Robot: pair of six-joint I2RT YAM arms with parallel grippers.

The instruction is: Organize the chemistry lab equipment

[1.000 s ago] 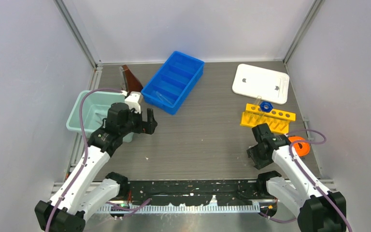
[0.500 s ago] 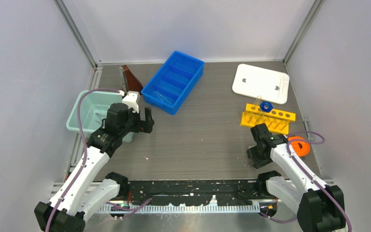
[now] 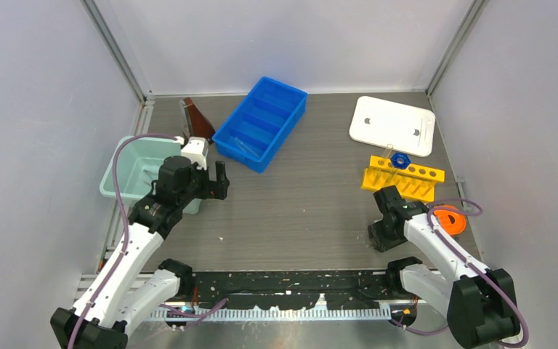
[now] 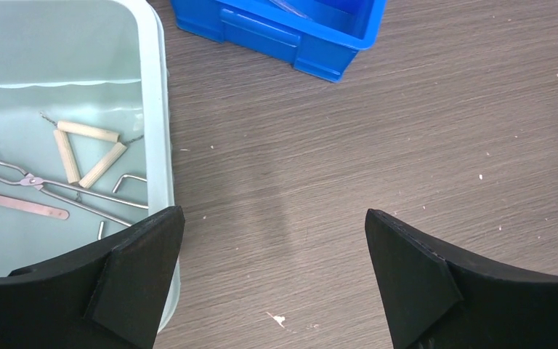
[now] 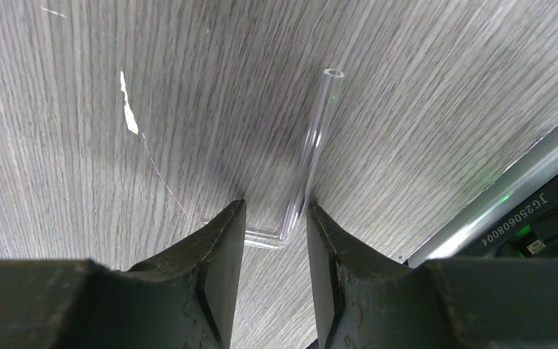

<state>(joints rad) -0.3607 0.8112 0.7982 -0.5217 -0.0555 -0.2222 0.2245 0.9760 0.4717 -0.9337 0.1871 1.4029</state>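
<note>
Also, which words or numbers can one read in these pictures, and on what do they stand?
"JG250608004": upside down, on a black part by the table edge, right wrist view; some digits are unsure.
Nothing else can be read; the marks on the white lid are too small.

Extended forward on the left arm (image 3: 134,247), elbow raised, with the left gripper (image 4: 272,218) spread fully wide and aimed forward and partly down. Folded low on the right arm (image 3: 436,243), with the right gripper (image 5: 275,211) pointing straight down, jaws at a narrow gap.
</note>
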